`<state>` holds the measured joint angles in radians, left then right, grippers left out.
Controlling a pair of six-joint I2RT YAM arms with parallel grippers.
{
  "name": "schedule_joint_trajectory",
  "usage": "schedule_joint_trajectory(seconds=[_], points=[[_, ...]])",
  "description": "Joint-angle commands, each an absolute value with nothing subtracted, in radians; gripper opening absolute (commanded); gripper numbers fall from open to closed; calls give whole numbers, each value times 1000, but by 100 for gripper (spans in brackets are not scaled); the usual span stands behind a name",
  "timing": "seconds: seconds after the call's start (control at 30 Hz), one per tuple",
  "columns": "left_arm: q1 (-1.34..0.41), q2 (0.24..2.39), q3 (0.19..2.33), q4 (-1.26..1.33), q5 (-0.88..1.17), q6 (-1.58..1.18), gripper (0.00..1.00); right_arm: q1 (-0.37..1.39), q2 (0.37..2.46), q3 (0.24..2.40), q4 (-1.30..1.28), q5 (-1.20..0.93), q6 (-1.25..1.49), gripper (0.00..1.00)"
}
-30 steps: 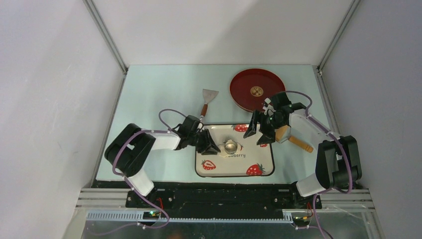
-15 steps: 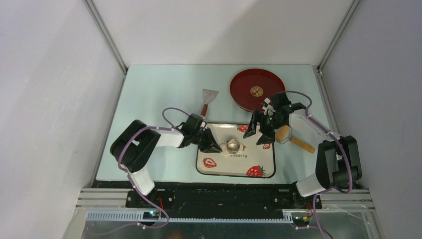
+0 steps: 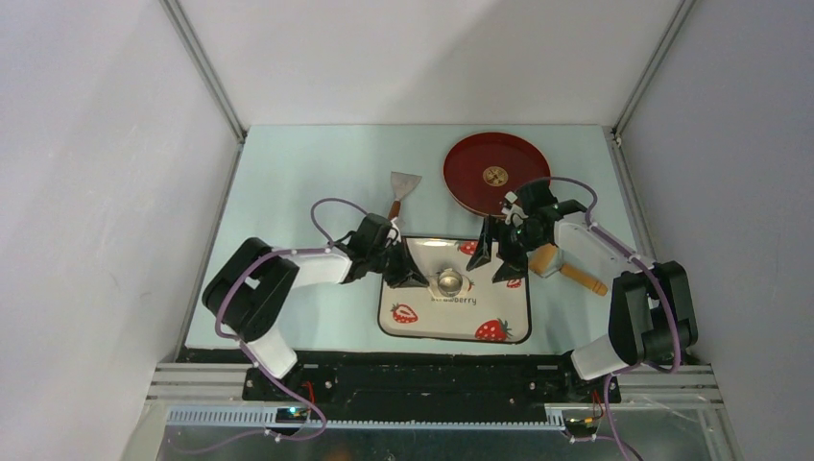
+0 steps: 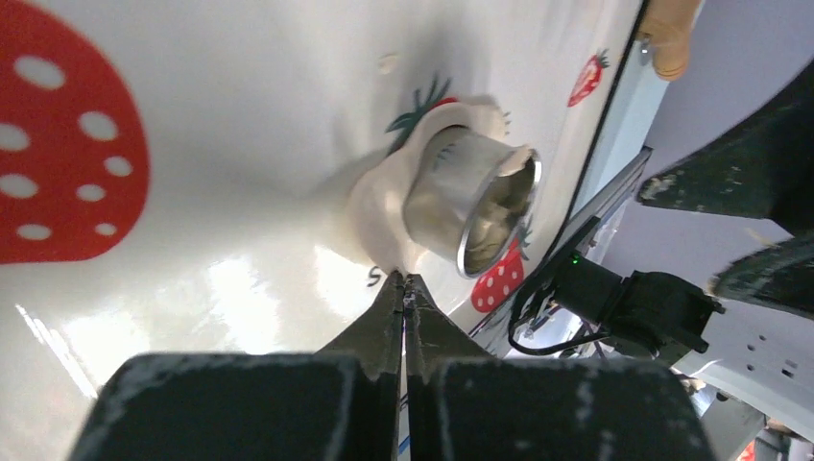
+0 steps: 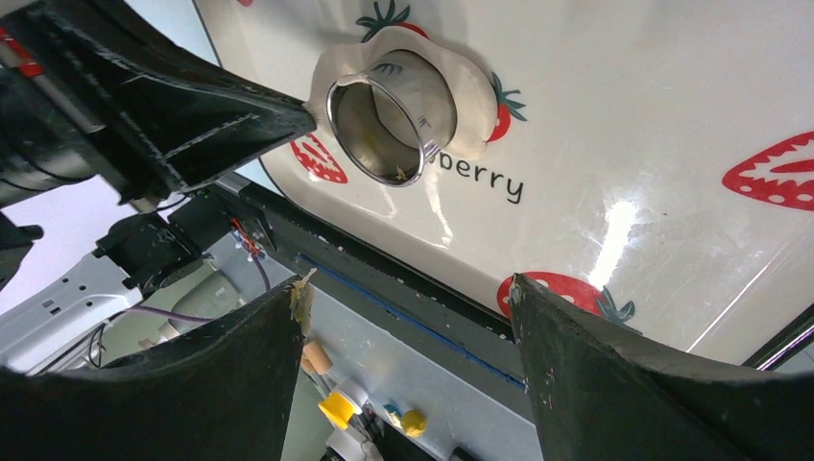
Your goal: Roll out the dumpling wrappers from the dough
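Observation:
A flattened pale dough [image 3: 462,285] lies on the strawberry tray [image 3: 509,312] with a shiny metal cutter ring [image 3: 447,281] standing in it. Dough also shows inside the ring [image 5: 398,108]. My left gripper [image 3: 411,278] is shut, its tips touching the dough's left edge [image 4: 376,206] beside the ring [image 4: 475,206]. I cannot tell if it pinches the dough. My right gripper [image 3: 494,259] is open and empty, hovering over the tray right of the ring [image 5: 379,115]. No separate wrapper disc shows.
A red plate [image 3: 480,158] sits at the back right. A wooden rolling pin [image 3: 568,272] lies on the table under my right wrist. A metal scraper [image 3: 402,184] lies behind the tray. Side walls close in the table left and right.
My left gripper's tips have edged slightly upward, and its arm has shifted. My right gripper has drifted a little left. The dough and ring have stayed in place.

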<state>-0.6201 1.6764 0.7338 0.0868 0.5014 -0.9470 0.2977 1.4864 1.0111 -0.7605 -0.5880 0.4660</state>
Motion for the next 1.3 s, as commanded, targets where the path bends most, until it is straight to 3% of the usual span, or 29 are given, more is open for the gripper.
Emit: schedule_joint_trajectory(seconds=[0.0,0.1,0.17,0.27,0.33,0.4,0.6,0.77,1.27], points=[[-629,1617,783,108,513,-895,0,307,1489,998,-740,-589,453,80],[-630,1607,776,115,518,-882,0,310,1493,997,-739,-589,451,80],[-630,1605,769,114,516,-878,6,311,1493,996,-740,-588,450,80],[-630,1624,757,113,511,-889,28,311,1493,996,-741,-589,449,80],[-628,1630,744,108,491,-896,37,310,1492,997,-742,-590,447,80],[-629,1635,737,85,461,-899,41,310,1490,995,-744,-590,445,80],[-629,1672,744,24,434,-893,40,309,1489,996,-747,-589,442,80],[-629,1713,757,25,449,-885,33,308,1488,996,-750,-589,439,80],[-630,1784,772,95,466,-887,30,301,1496,996,-746,-598,431,80]])
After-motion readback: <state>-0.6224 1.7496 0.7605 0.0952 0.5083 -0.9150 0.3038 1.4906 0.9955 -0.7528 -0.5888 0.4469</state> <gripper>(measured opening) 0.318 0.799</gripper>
